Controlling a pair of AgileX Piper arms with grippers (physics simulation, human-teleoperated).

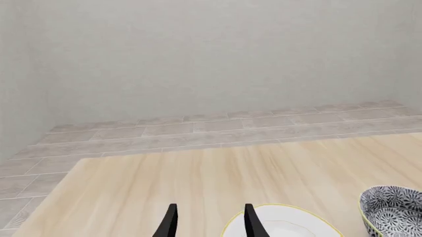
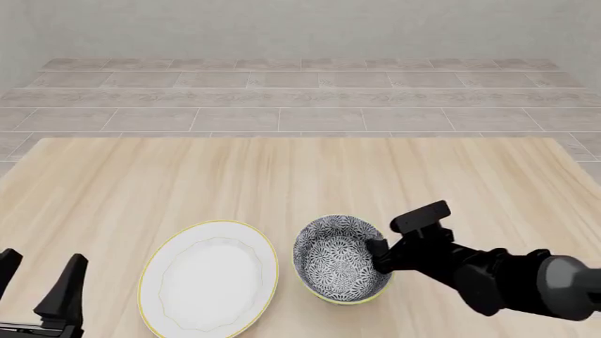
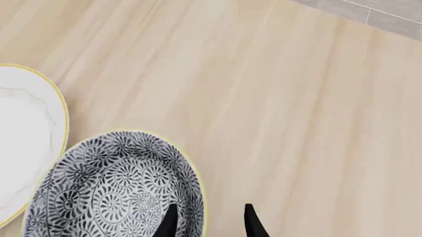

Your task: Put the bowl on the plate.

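- The bowl (image 2: 342,258) sat on the table (image 2: 300,183), near the front edge and a little right of the middle, upright, with its patterned inside open to the camera
- The plate (image 2: 208,276) lay flat on the table just to the left of the bowl; a narrow strip of bare wood showed between the two rims, so they were close but apart
- The bowl was not on the plate
- The right tool (image 2: 378,255) reached in from the right and was at the bowl's right rim; in the right wrist view one finger (image 3: 167,222) was inside the bowl (image 3: 115,190) and the other outside the wall, the rim running between them
- The right tool's fingers stood apart across the rim; whether they pressed on the wall, I could not tell
- The plate's edge (image 3: 29,133) showed in the right wrist view just beside the bowl
- The left tool (image 2: 38,292) was at the near left corner, well apart from the plate and the bowl, its fingers spread and holding nothing
- In the left wrist view the left tool (image 1: 209,222) pointed over the table with the plate (image 1: 290,222) and part of the bowl (image 1: 394,210) ahead of it
- Beyond the table's far edge lay a tiled floor (image 2: 300,98), and a pale wall (image 2: 300,28) behind it
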